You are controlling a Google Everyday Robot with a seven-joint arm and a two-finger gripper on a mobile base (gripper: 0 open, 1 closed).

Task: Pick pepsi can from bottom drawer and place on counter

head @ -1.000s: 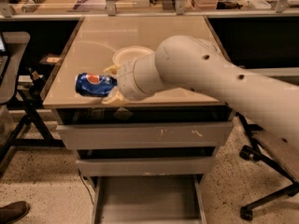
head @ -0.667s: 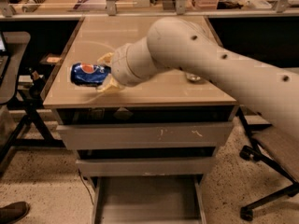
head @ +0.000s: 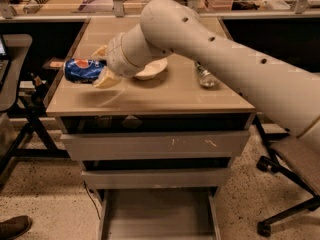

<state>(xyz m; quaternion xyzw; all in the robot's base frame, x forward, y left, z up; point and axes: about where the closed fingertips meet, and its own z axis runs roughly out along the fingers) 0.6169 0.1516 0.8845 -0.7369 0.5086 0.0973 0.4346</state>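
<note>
Holding the pepsi can sideways in the closed hand, just above the left edge of the tabletop. If released here, could roll off that edge, lying on its side.

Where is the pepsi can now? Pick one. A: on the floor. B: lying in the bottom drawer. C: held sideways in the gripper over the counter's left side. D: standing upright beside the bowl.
C: the gripper is shut on the pepsi can, sideways above the left side of the counter, not in the bottom drawer.
</note>
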